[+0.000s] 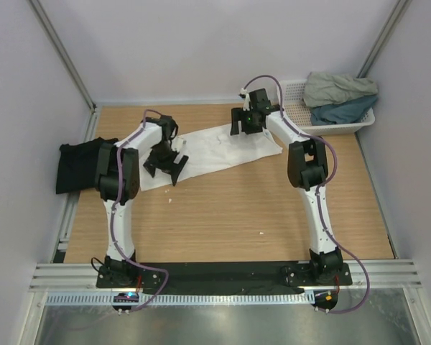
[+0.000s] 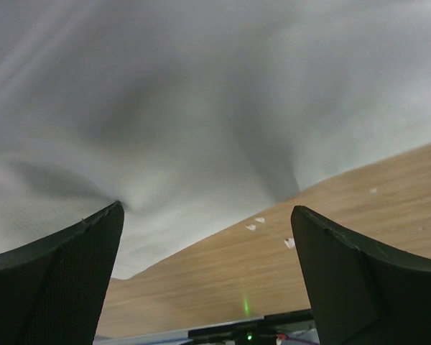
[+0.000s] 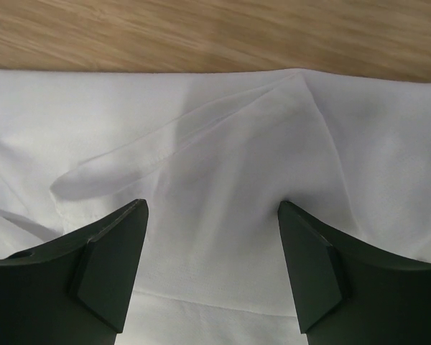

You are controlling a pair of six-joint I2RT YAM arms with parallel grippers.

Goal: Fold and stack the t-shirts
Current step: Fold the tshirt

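The white t-shirt [image 1: 215,147] lies stretched as a long band across the far half of the wooden table [image 1: 230,208]. My left gripper [image 1: 165,167] is open over its left end; in the left wrist view the gripper [image 2: 208,237] hangs above the cloth's [image 2: 201,108] near edge, nothing between the fingers [image 2: 57,280]. My right gripper [image 1: 246,126] is open over the shirt's right end; in the right wrist view it [image 3: 212,215] has both fingertips [image 3: 115,259] down on the cloth [image 3: 223,165]. A folded black t-shirt [image 1: 82,165] lies at the table's left edge.
A white lattice basket [image 1: 341,128] stands at the far right corner, holding a grey-green shirt [image 1: 337,86] and a teal one [image 1: 345,111]. Small white specks [image 2: 258,223] lie on the wood near the shirt's edge. Grey walls close in the table on three sides.
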